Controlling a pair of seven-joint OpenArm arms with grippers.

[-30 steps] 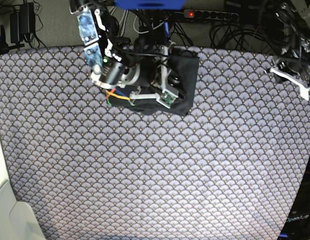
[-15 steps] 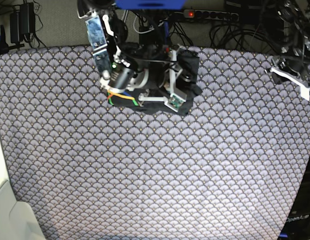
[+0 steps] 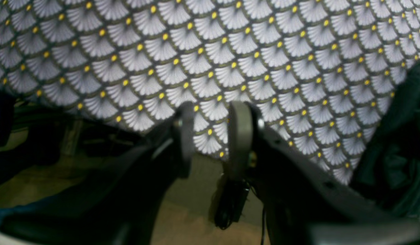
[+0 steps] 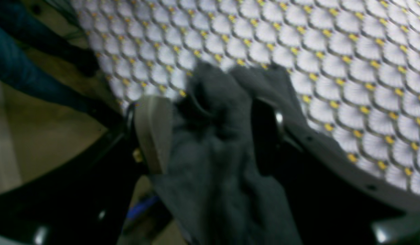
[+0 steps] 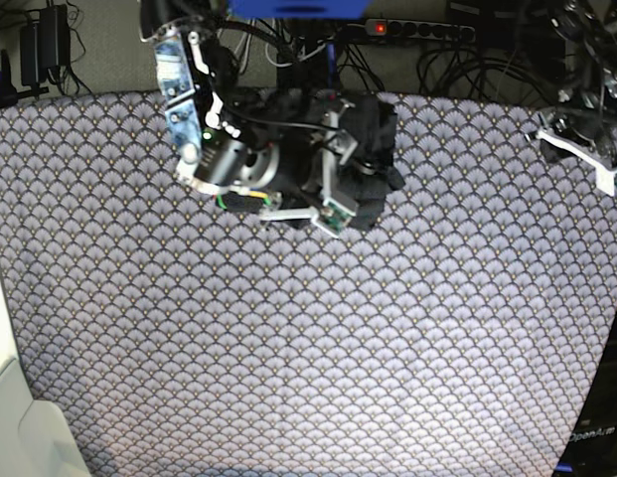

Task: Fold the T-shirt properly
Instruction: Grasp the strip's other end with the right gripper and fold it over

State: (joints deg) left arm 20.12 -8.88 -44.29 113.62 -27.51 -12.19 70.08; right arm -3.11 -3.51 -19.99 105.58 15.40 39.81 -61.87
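Scallop-patterned tablecloth [image 5: 318, 348] spread over bench. T-shirt [image 4: 216, 143] bunched between spread jaws of right end effector [image 4: 210, 132], unclamped. Left end effector [image 3: 211, 136] part-spread, nothing held. Risk: fabric snagged on rising pad, fold undone.

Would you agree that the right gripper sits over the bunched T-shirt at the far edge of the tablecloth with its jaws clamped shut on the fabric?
Not quite: the right wrist view shows the right gripper with jaws apart, the T-shirt lying loose between them. The rest holds: it sits bunched at the tablecloth's far edge.

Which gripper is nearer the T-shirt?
Right. The right gripper straddles the bunched T-shirt, jaws apart; the left gripper sits far off at the tablecloth's edge.
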